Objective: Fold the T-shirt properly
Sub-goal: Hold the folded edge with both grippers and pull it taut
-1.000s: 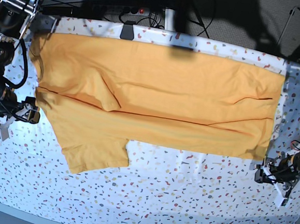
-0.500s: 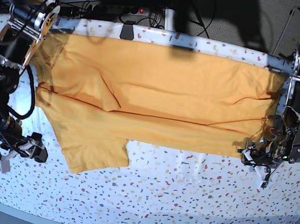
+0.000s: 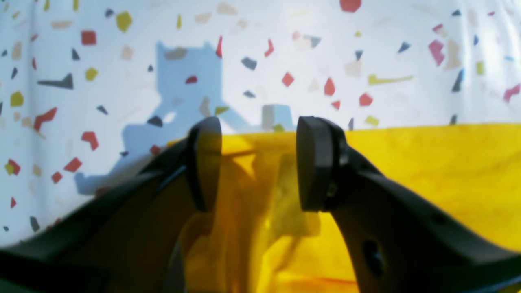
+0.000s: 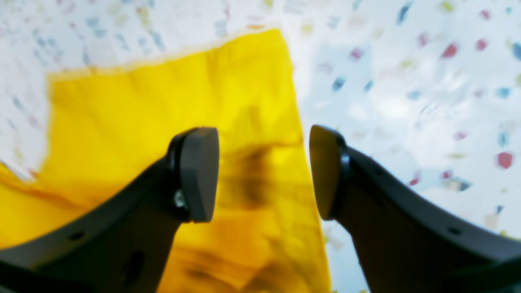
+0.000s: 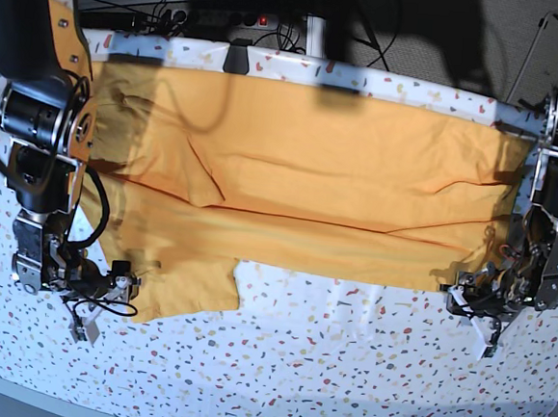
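T-shirt (image 5: 300, 181) edge between both arms' parted jaws

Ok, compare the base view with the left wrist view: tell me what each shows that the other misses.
Only the base view shows the whole T-shirt spread across the speckled table cover, its sleeve sticking out toward the camera, both arms, the right gripper at that sleeve, and cables behind the table. Only the left wrist view shows the left gripper close up, jaws open and empty over the shirt's corner, with its shadow on the cover. Both show yellow cloth, the speckled cover and the left gripper.
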